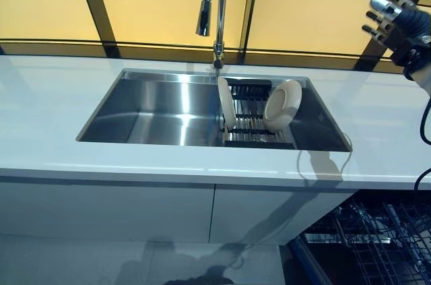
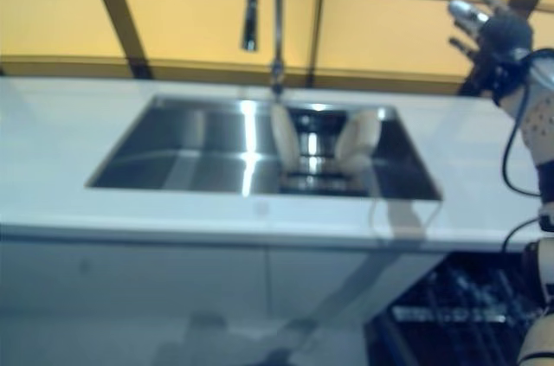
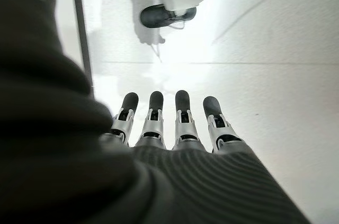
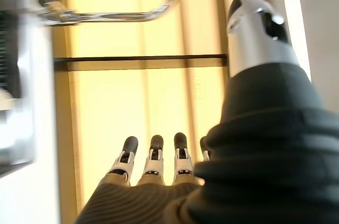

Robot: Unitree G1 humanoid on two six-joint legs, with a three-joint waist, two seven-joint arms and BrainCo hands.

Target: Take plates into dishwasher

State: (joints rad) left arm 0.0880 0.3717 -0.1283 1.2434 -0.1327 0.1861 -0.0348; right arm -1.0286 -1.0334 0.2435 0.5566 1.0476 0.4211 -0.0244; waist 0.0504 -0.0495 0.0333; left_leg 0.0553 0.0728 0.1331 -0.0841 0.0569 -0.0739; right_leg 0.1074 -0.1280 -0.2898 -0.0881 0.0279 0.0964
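Two white plates stand on edge in a dark rack (image 1: 254,129) in the right part of the steel sink (image 1: 155,106): one thin and upright (image 1: 226,103), one leaning with its round face showing (image 1: 282,104). My right hand (image 1: 397,21) is raised high above the counter at the far right, well clear of the plates, fingers straight and empty; it also shows in its wrist view (image 4: 159,166). My left hand (image 3: 169,123) shows only in its wrist view, fingers straight, empty, over pale floor. The open dishwasher's wire rack (image 1: 377,238) shows at lower right.
A tall chrome tap (image 1: 214,9) rises behind the sink's middle. The white counter (image 1: 54,116) runs around the sink, with a yellow panelled wall (image 1: 155,15) behind. White cabinet fronts (image 1: 135,211) lie below the counter.
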